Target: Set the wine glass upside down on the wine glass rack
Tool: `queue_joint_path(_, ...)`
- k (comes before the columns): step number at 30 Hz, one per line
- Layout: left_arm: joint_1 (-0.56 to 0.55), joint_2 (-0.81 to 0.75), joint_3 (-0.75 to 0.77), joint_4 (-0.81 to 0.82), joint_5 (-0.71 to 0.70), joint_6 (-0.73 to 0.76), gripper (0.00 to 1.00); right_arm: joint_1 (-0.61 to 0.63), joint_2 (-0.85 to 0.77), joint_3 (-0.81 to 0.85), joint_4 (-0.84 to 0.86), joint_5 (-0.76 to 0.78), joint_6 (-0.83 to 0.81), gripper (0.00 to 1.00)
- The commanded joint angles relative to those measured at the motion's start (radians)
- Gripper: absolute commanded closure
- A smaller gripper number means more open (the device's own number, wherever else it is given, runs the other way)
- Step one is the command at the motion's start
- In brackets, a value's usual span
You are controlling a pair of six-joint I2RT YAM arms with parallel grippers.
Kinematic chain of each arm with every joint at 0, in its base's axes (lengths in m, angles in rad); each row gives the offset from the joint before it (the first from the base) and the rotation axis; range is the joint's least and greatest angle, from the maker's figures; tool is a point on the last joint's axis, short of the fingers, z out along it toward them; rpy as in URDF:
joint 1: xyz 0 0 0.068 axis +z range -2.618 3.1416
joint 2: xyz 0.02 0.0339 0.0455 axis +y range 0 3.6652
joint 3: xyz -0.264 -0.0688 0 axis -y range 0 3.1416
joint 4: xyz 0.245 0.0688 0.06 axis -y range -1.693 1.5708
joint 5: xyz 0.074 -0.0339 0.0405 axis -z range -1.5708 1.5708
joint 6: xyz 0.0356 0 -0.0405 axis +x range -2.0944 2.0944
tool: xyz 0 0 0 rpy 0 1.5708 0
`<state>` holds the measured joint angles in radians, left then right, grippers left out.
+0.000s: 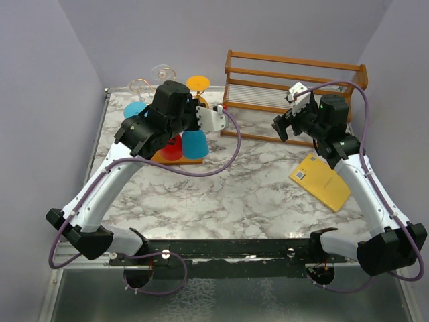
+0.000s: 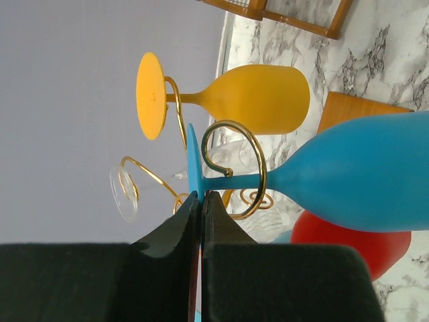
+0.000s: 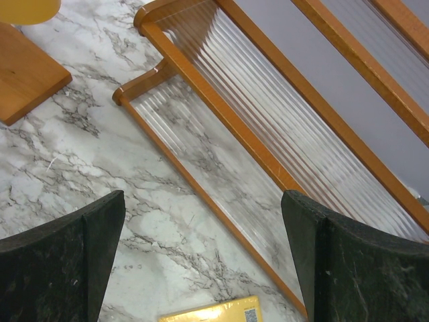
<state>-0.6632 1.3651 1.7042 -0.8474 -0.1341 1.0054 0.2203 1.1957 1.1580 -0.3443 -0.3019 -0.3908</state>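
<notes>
Your left gripper point(image 2: 201, 196) pinches the blue wine glass point(image 2: 348, 178) by its foot, stem hooked in the gold wire rack point(image 2: 258, 168). Right of rack: open marble table point(image 1: 255, 188); right gripper point(image 3: 201, 208) spread wide near slatted shelf point(image 3: 221, 111).

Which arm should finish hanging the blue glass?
Left. The left gripper is shut on the blue wine glass at the gold rack; the right gripper hangs open by the wooden shelf.
</notes>
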Motion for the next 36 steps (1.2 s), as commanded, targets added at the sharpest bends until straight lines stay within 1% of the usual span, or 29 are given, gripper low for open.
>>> queue_joint_path(1, -0.006, -0.034, 0.040, 0.001, 0.050, 0.010, 1.00, -0.007, 0.004, -0.010, 0.008, -0.017, -0.010, 0.00)
queue_joint_path(21, -0.006, -0.038, 0.041, -0.033, 0.115, 0.031, 1.00, -0.007, 0.004, -0.007, 0.005, -0.017, -0.012, 0.00)
queue_joint_path(32, -0.006, -0.014, 0.015, 0.030, 0.108, 0.010, 1.00, -0.007, 0.007, -0.006, 0.004, -0.020, -0.012, 0.01)
queue_joint_path(36, -0.005, -0.006, 0.017, 0.033, 0.126, 0.003, 1.00, -0.007, 0.006, -0.006, 0.005, -0.020, -0.011, 0.00)
